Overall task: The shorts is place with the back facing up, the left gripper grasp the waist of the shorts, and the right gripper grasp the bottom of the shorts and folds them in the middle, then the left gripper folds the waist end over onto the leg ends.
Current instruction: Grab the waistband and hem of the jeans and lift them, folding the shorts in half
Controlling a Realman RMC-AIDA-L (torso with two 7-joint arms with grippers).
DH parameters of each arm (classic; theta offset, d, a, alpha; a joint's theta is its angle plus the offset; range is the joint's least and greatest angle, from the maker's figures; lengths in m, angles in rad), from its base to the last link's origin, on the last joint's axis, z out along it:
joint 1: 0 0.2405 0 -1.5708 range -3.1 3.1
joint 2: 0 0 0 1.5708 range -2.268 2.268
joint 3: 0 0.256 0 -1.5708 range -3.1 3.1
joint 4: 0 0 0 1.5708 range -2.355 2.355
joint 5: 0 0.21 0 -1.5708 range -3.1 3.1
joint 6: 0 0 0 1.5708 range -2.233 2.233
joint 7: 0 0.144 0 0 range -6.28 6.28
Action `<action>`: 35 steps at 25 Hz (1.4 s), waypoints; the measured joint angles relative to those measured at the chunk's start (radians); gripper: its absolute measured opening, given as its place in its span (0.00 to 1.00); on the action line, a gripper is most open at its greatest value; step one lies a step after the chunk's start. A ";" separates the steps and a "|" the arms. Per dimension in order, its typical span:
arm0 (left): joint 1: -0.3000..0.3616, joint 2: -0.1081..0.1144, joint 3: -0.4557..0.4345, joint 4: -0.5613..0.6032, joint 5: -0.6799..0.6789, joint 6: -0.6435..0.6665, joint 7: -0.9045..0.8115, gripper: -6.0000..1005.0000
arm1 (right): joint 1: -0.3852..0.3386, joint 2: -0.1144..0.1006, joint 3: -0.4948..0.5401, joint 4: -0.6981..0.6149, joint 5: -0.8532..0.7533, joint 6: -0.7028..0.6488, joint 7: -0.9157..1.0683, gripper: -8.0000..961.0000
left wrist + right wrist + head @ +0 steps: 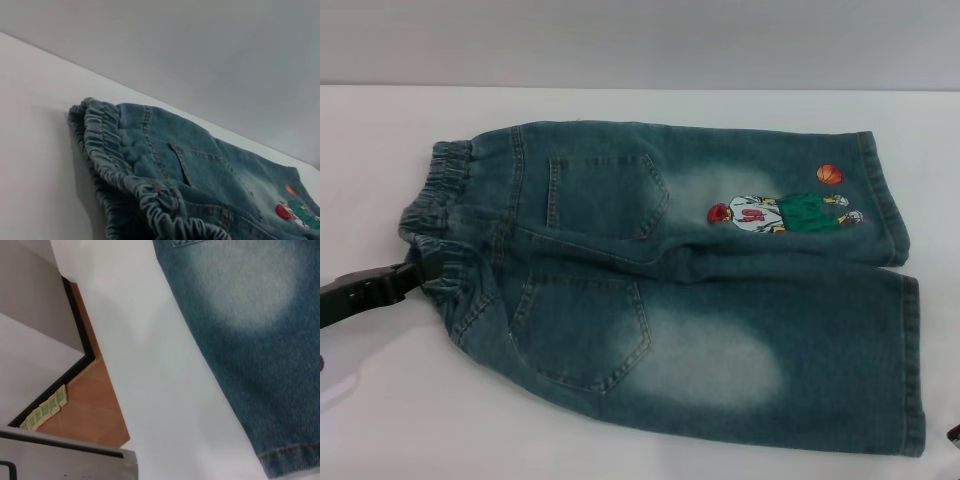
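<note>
The shorts (690,290) are lying flat on the table (380,140), back up. The left gripper (415,272) is touching their waist (440,200); whether its fingers are pinching is unclear. A shallow bite could be slipping off the elastic.

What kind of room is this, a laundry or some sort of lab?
Probably an indoor test bench rather than a laundry: one pair of shorts lies on a plain white table before a bare grey wall, with the left gripper at the waist.
</note>
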 joint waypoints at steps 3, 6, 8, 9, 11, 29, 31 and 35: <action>-0.003 0.001 0.000 0.000 0.000 0.000 0.001 0.05 | 0.005 0.010 0.000 -0.002 -0.027 0.003 0.011 0.76; -0.004 0.002 0.000 0.001 0.000 0.004 0.001 0.05 | 0.008 0.012 -0.001 -0.003 -0.034 0.005 0.018 0.76; -0.004 0.002 0.000 0.001 0.000 0.008 0.001 0.05 | 0.009 0.013 -0.001 -0.001 -0.034 0.014 0.020 0.76; -0.005 0.002 0.000 0.001 0.000 0.010 0.001 0.05 | 0.009 0.014 -0.001 0.000 -0.034 0.017 0.020 0.76; -0.004 0.001 -0.001 0.001 0.000 0.012 0.001 0.05 | 0.009 0.014 -0.002 0.001 -0.035 0.019 0.020 0.76; -0.001 -0.003 -0.005 0.002 -0.009 0.026 0.002 0.05 | 0.014 0.039 -0.014 -0.003 -0.062 0.041 0.028 0.76; 0.001 -0.003 -0.005 0.002 -0.009 0.030 0.002 0.05 | 0.019 0.041 -0.014 -0.001 -0.062 0.042 0.028 0.76; 0.005 -0.003 -0.005 0.002 -0.009 0.036 0.002 0.05 | 0.021 0.046 -0.014 -0.001 -0.062 0.044 0.028 0.76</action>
